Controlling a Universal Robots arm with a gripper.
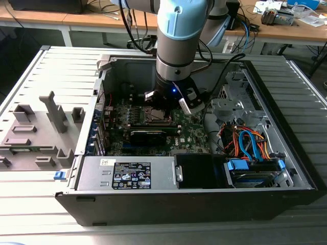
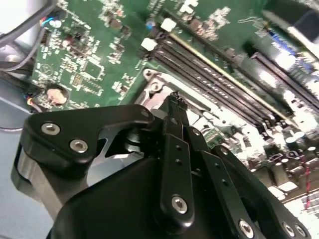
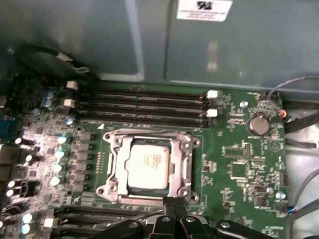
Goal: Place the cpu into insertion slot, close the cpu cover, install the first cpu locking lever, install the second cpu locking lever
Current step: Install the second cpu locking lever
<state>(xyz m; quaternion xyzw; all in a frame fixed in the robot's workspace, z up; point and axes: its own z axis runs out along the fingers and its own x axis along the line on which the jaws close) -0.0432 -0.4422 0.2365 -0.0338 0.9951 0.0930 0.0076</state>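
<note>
In the first wrist view the cpu (image 3: 148, 163), a silvery-tan square, lies flat in the insertion slot (image 3: 149, 200) on the green motherboard. The cpu cover (image 3: 182, 164), a thin metal frame, lies down around it. My gripper (image 3: 173, 200) is shut at the slot's near edge, with nothing visible between its black fingers. The second wrist view shows the same fingers (image 2: 175, 129) meeting in a point (image 2: 174, 95) just above a corner of the slot (image 2: 152, 85). In the exterior view the arm stands upright over the slot (image 1: 156, 115) inside the open computer case. I cannot make out the locking levers.
Long memory slots (image 3: 144, 107) run beside the slot, with a coin battery (image 3: 258, 123) further off. A black card (image 1: 153, 135), the power supply (image 1: 127, 173) and bundled cables (image 1: 248, 140) crowd the case. Grey fixtures (image 1: 36, 132) stand at the exterior view's left.
</note>
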